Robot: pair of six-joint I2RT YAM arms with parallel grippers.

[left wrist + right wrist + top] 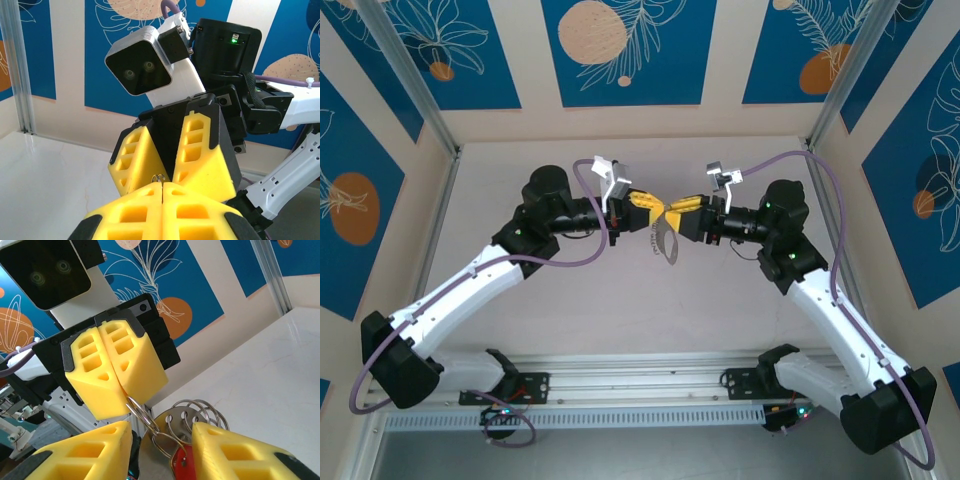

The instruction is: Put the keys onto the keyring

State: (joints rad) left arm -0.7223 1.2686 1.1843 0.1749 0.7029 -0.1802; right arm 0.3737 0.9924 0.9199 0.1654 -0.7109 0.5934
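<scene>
Both grippers meet tip to tip above the table's middle. My left gripper (pixel 659 209) (pixel 163 186) (pixel 125 399) is shut on a thin split ring (pixel 137 410) (pixel 159 177) of the keyring. Below it hangs the keyring's flat grey metal plate (pixel 176 421) (pixel 667 246), with a row of holes and several wire rings. The key's red head (pixel 184 465) hangs among those rings, a wire loop crossing it; its blade is hidden. My right gripper (pixel 673 210) (pixel 162 450) (pixel 168 172) is open, one yellow finger on each side of the hanging bunch.
The white tabletop (pixel 720 300) lies below the hanging bunch. Blue patterned panels (pixel 620 50) wall in the back and sides. An aluminium rail (pixel 640 385) with both arm bases runs along the near edge.
</scene>
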